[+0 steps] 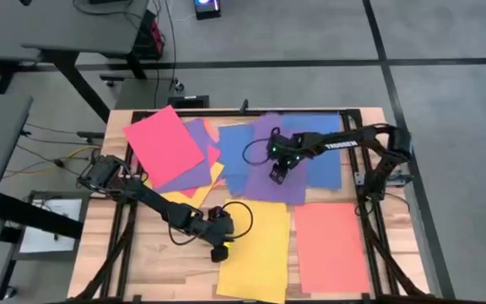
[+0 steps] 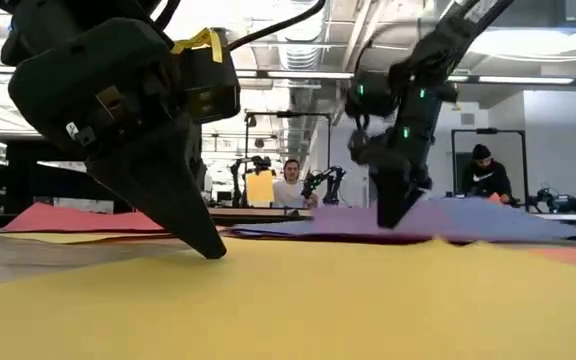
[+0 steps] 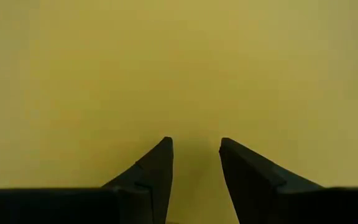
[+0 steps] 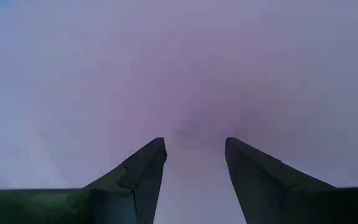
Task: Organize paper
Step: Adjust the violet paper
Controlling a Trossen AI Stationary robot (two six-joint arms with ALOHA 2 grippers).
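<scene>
Under both tools the desk [image 1: 99,253] carries the paper [image 1: 251,160], spread in a loose overlapping fan, with an orange sheet [image 1: 330,247] lying apart. Directly beneath the left tool [image 1: 219,252], whose fingers are parted and hold nothing, lies a yellow sheet [image 1: 256,253], tip down at its edge. The right tool [image 1: 275,176], likewise parted and empty, presses on a purple sheet [image 1: 281,181]. Pushing down risks dragging several sheets together or creasing one, since they overlap and slide easily.
</scene>
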